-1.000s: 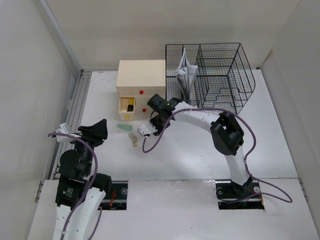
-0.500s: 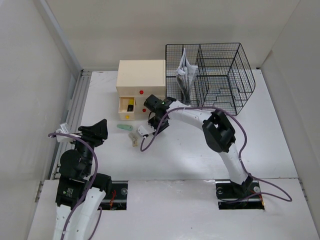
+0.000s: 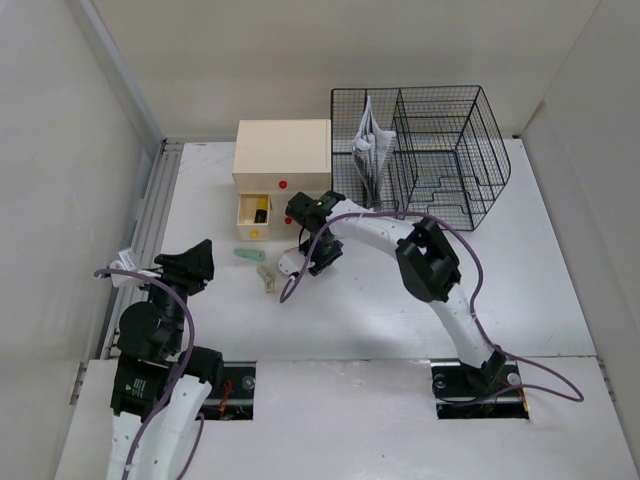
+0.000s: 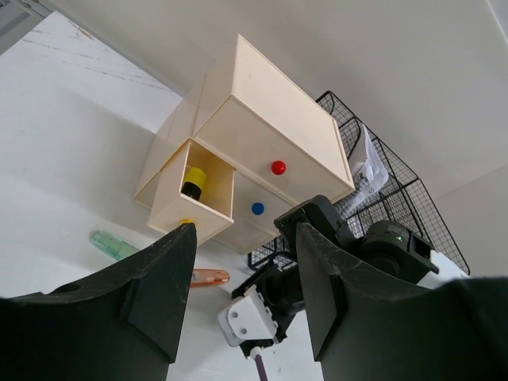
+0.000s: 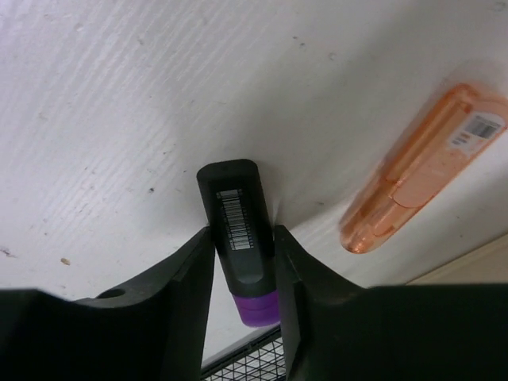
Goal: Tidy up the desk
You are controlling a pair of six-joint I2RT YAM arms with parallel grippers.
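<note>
The marker (image 5: 238, 218) lies lengthwise between the right gripper's (image 5: 240, 232) fingers (image 5: 178, 278) — clamped or loose, I cannot tell. Left gripper (image 4: 244, 230), jaws apart, sits farther off.

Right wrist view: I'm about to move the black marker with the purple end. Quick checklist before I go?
1. Is the black marker with purple end between the right gripper fingers: ok.
2. Firm grip on it: cannot tell; it seems to lie on the white desk.
3. Is the orange translucent pen clear of the fingers: ok, apart to one side.
4. Is the beige wooden drawer box showing an open drawer: ok, yellow-and-black item inside.
5. Is the left gripper out of the way: ok, open, empty.
</note>
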